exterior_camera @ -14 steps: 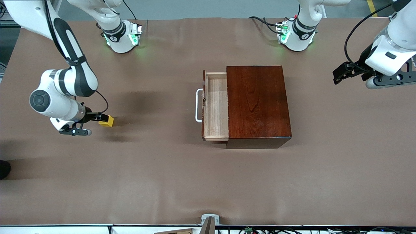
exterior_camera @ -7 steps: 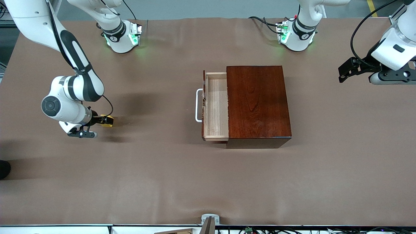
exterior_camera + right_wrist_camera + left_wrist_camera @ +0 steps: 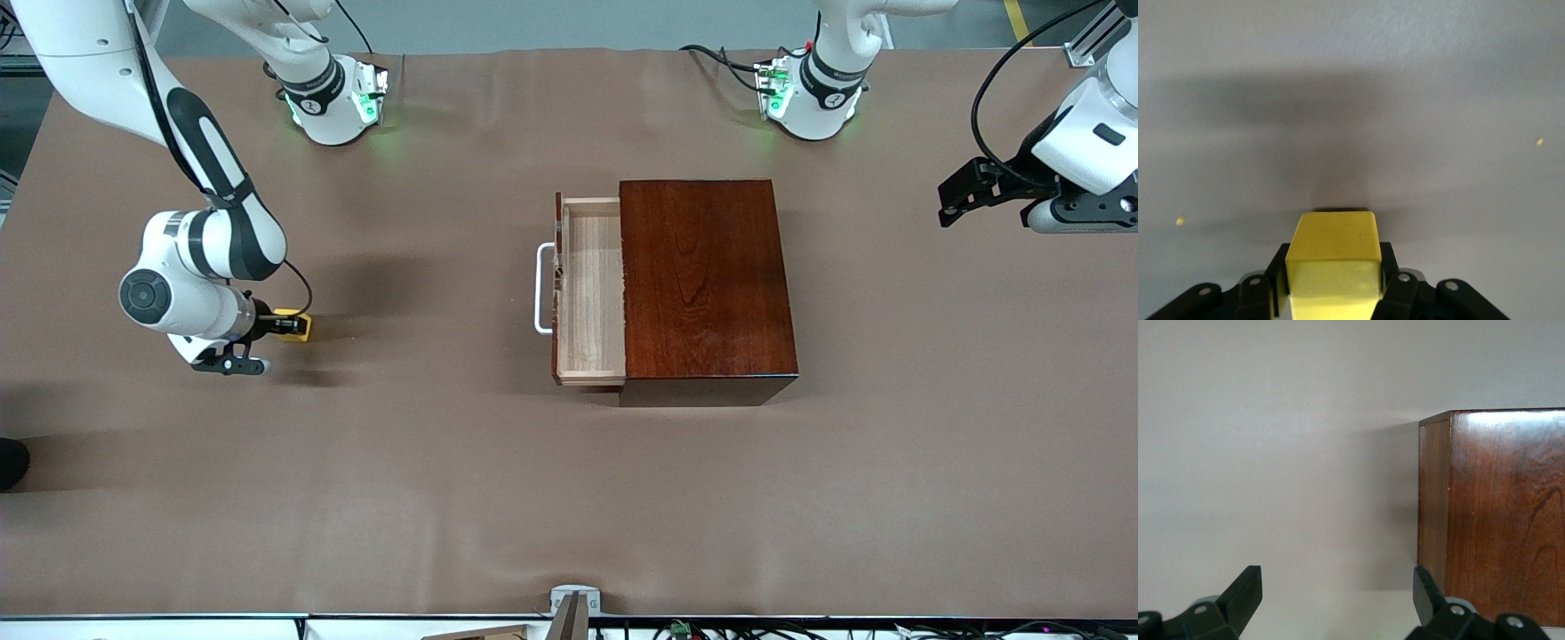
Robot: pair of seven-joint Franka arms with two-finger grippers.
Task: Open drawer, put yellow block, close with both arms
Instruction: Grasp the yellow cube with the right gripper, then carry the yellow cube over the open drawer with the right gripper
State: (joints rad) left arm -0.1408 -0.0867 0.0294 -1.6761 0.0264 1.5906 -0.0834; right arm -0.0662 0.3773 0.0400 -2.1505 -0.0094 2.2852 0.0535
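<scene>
Now your drawer (image 3: 589, 293) stands open; right end effector (image 3: 286, 325) clamps the yellow block (image 3: 298, 325); left end effector (image 3: 958, 192), fingers apart, waits. Placing and closing remain.

my black pincer (image 3: 1331, 293), a bright yellow block (image 3: 1333, 257), a glossy reddish-brown grained box (image 3: 707, 284), pale wood drawer (image 3: 591, 293), brown desk (image 3: 444, 489).

Two white jointed arms with dark grey joint bands, looping black cables and green-glowing bases end in the black two-finger left gripper (image 3: 949, 197) and right gripper (image 3: 286, 325).
</scene>
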